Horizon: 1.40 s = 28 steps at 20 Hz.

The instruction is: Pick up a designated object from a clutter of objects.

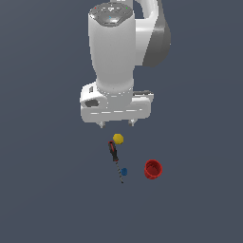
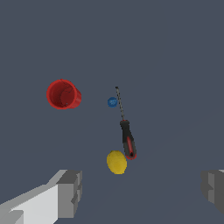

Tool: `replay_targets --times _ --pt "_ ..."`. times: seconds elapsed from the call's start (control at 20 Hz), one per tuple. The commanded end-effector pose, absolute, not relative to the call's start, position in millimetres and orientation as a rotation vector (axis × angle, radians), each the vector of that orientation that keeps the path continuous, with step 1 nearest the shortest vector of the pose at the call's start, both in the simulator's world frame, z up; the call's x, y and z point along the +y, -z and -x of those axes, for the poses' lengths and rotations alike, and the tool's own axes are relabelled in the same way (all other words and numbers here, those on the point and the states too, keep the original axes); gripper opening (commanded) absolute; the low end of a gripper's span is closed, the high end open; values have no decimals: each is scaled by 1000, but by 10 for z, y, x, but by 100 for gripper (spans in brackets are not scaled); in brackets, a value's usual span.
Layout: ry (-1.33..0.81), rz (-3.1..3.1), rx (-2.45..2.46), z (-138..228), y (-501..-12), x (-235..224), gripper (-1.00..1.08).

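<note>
The jaws of the gripper (image 1: 116,124) are spread wide and empty above the table (image 1: 42,190). The tiny blue piece (image 2: 112,102) is seen just beside the screwdriver (image 2: 125,131) shaft; contact cannot be told. One finger (image 2: 214,189) is cut off by the wrist view's edge

You see a plain dark-grey floor (image 1: 47,190) carrying a yellow ball (image 1: 117,139), screwdriver (image 1: 114,154), tiny blue piece (image 1: 124,171) and red cup (image 1: 153,169).
</note>
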<state>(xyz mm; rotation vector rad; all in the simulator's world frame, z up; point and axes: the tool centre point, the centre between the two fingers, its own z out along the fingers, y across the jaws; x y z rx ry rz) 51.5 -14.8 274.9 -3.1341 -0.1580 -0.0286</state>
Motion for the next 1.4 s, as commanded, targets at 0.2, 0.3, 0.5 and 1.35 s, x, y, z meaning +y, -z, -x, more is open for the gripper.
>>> replay_targets --times 0.2,0.3,0.5,1.35 --pt "17 3123 -374 -828 -2232 -77 100" --pt "14 3115 -445 -919 -2049 -51 100" --pt "8 3093 -580 -1073 -1682 4 100" --pt "0 3029 -834 -1287 -924 124 100"
